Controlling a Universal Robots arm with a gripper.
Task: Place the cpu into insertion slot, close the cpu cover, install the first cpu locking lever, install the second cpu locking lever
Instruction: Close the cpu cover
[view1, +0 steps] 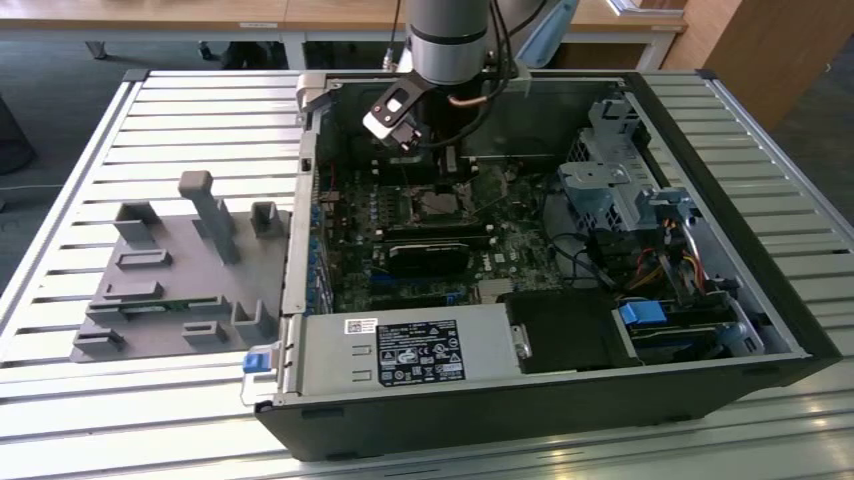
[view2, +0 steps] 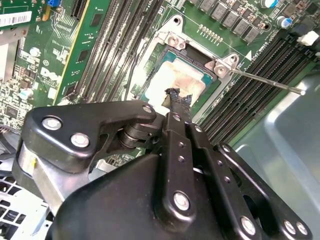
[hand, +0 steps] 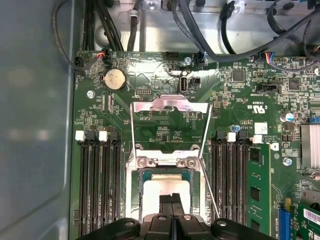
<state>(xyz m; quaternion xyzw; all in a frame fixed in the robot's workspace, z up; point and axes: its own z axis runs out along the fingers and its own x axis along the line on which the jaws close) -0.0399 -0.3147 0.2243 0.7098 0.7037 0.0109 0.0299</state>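
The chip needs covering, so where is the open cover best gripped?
Probably take the cover by its free edge's middle lip, from above: it stands open, hinged at the socket, and its sides are thin strips around a large window.

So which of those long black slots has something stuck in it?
The one with the green card standing in it: outermost of its bank, farthest from the cpu. The other long slots are bare.

Green circuit board (hand: 165, 135), silver-grey cpu (hand: 154, 187) (pale-smeared), black tool (hand: 171, 198)
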